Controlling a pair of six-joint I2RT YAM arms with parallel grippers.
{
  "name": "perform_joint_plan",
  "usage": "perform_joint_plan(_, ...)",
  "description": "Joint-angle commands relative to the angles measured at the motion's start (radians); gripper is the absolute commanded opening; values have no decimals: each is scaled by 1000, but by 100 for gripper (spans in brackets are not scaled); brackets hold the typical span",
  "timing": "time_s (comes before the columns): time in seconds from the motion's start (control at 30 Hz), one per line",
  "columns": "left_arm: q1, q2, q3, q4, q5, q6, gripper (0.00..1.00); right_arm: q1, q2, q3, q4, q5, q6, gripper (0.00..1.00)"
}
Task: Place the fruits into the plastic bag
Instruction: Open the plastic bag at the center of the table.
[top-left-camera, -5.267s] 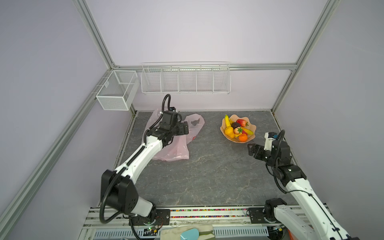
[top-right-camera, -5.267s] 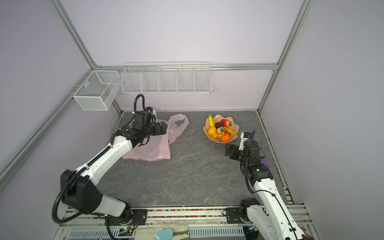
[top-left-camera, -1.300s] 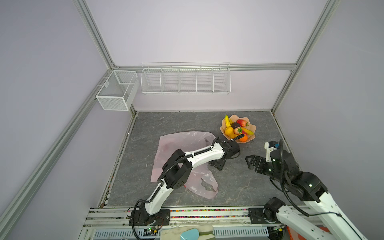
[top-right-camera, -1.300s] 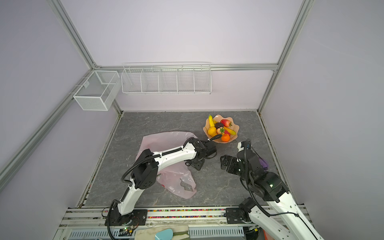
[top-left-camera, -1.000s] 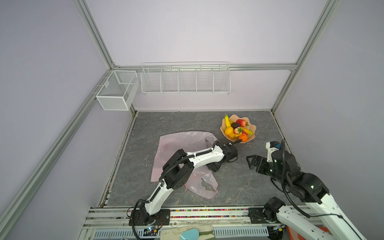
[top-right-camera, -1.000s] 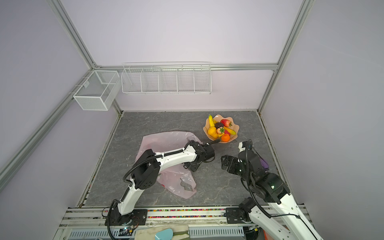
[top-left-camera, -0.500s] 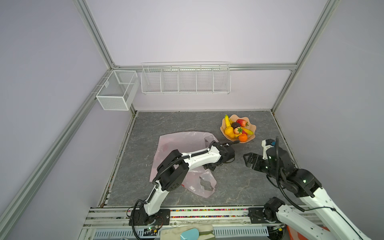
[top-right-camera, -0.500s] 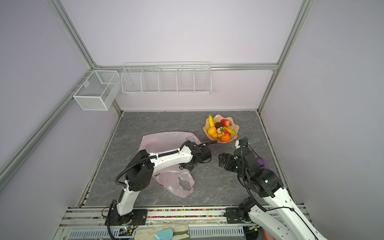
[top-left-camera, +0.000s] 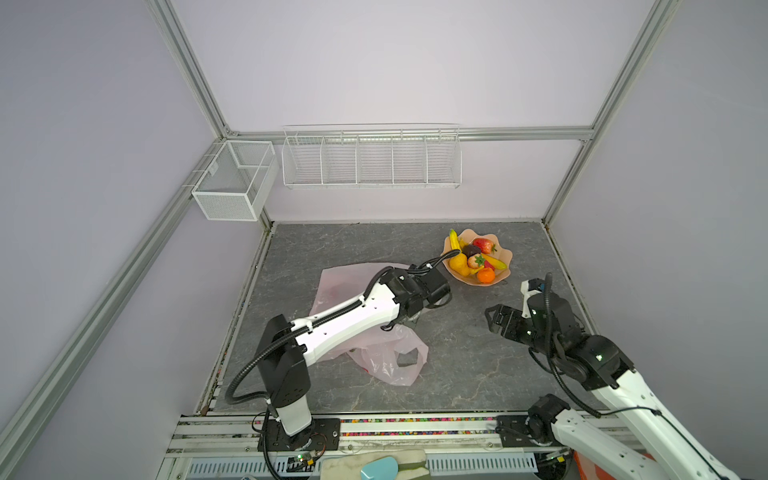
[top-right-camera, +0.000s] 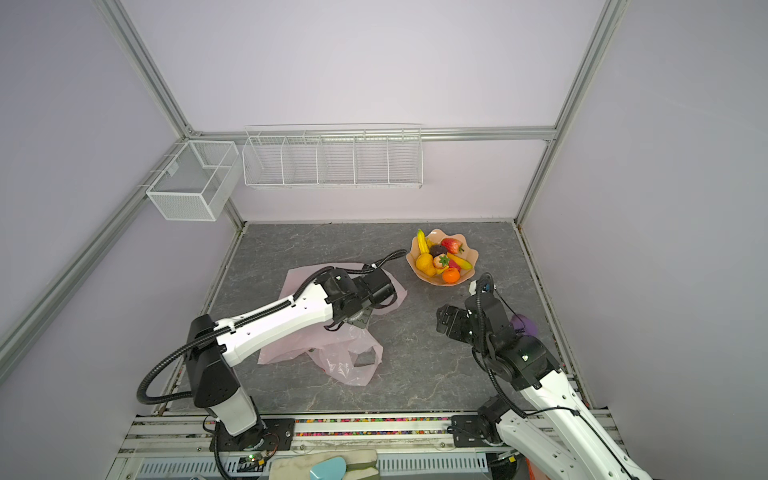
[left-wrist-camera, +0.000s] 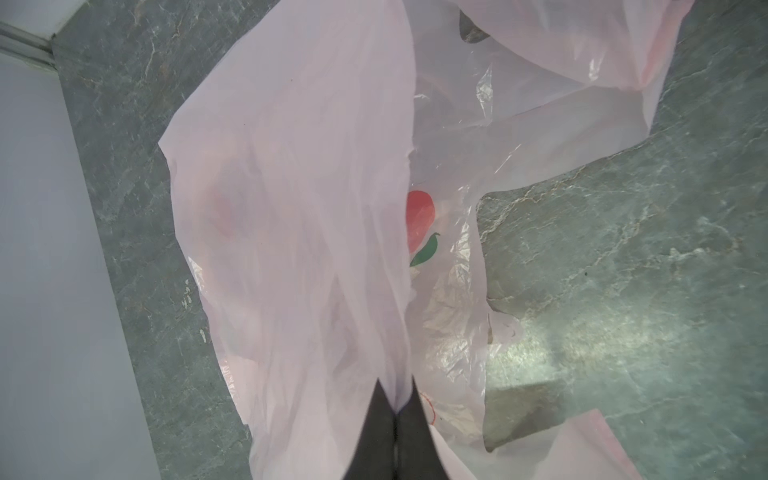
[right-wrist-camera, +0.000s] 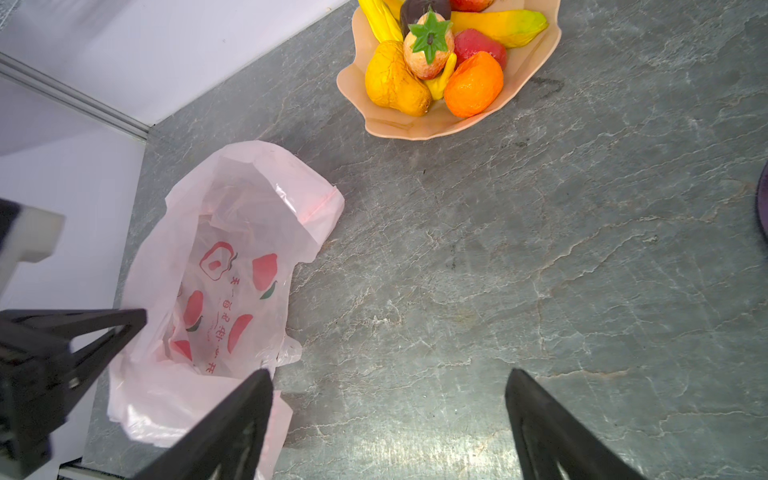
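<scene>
Watching from above in both top views, I see the left arm (top-left-camera: 353, 311) stretched low across the plastic bag (top-left-camera: 388, 359). The bag lies crumpled on the grey table (top-left-camera: 457, 386), near but not touching the peach bowl (top-left-camera: 500, 277) where all the fruits (top-left-camera: 473, 259) sit heaped. The right gripper (top-left-camera: 496, 320) hangs over bare table beside the bag, jaws spread wide and empty. The left wrist view shows the left gripper (left-wrist-camera: 395, 409) clamped tight on a fold of the pink film, one wall of the bag rising to it while the printed wall sags onto the table. From the right wrist view the mouth gapes only partly (you can read the red print inside), and the tangerine (right-wrist-camera: 473, 85) sits at the bowl's front edge. To my eye the step in hand is opening the bag. Doing it well means lifting that pinched wall straight up and holding it taut without tugging sideways, since such thin film would likely slip or drag the whole bag along. The mouth ought to face the bowl, so the right gripper can take a top fruit, the tangerine perhaps, and drop it well inside.
</scene>
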Motion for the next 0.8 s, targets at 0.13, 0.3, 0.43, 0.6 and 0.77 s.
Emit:
perform_joint_plan(0.13,74,-184,-109,87,145,-13,0,-98,179,81,38,-129,-51,90)
perform_joint_plan(0.3,98,-254,-157,120,178,-10,0,-179,339,162,45,-168,-129,90)
perform_joint_plan(0.43,115,-280,-174,140,198,-15,0,-223,449,242,49,-166,-182,90)
perform_joint_plan(0.6,130,-289,-174,162,234,-16,0,-267,589,328,70,-174,-214,92)
perform_joint_plan(0.77,158,-297,-177,182,283,-26,0,-301,745,431,85,-169,-258,94)
